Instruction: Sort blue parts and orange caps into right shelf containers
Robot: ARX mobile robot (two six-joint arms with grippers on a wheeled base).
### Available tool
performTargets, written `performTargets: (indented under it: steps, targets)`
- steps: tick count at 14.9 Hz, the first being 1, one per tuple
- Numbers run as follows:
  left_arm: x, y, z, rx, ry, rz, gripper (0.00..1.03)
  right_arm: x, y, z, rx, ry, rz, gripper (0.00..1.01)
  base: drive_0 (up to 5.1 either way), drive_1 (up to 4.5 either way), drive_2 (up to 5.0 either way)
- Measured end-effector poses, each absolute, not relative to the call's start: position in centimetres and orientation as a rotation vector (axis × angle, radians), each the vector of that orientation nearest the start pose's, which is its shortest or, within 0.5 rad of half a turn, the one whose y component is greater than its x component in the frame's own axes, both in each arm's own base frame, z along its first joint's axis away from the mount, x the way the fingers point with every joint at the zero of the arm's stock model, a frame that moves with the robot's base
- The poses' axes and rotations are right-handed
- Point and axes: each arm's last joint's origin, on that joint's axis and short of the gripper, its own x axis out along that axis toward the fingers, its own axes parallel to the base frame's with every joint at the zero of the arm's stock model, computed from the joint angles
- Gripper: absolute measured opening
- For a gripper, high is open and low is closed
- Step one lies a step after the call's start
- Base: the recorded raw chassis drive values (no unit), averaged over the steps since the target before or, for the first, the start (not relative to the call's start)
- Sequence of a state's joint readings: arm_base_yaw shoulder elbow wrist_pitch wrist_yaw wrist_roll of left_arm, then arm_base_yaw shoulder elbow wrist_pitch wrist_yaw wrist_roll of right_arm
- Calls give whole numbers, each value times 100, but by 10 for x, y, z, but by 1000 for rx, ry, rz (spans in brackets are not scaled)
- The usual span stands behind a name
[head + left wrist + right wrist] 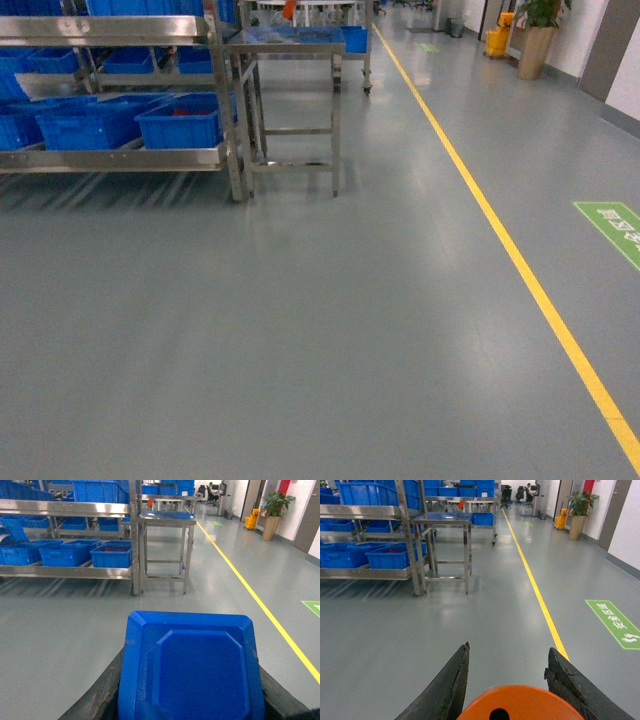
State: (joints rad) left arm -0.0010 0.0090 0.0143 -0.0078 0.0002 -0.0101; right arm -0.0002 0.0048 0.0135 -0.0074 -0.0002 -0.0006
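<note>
Scene: You face a grey factory floor (300,330) with a yellow line (520,270) running down the aisle; the steel shelf (120,155) stands well ahead to the left, a steel table (290,45) just beside it.

Left gripper (190,700): It is clamped on a blue part (192,672), a flat glossy piece with chamfered corners and a raised inner panel, filling the space between the dark fingers (97,705).

Right gripper (507,690): It holds an orange cap (520,702) between two black, rough-edged fingers (447,685); you see the cap's round matte top with a small dark hole near its centre.

Containers: The blue crates (180,122) sit in a row on the shelf's lower tier, ribbed walls and thick rims showing; more ride on the tiers above. Which ones are your targets cannot be told from here.

Handling, blue part: It looks like light, stiff, smooth plastic, so judge it slippery; the grip on its two long sides appears sound and should be kept square.

Handling, orange cap: Likely light and rigid; a round wall can roll between the pads, so a hold across its full width seems safest.

Progress: Both pieces are in hand and well apart from the crates; the drive to the shelf and both drops are not yet done.

Risk: A jolt on the move could shift either piece.
</note>
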Motion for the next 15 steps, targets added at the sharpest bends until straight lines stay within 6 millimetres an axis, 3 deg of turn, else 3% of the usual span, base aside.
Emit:
performTargets:
  steps: [15]
  targets:
    - [97,0,167,-10,-1,-1,44,97,0,167,-1,-4,0,42,1,428,-426]
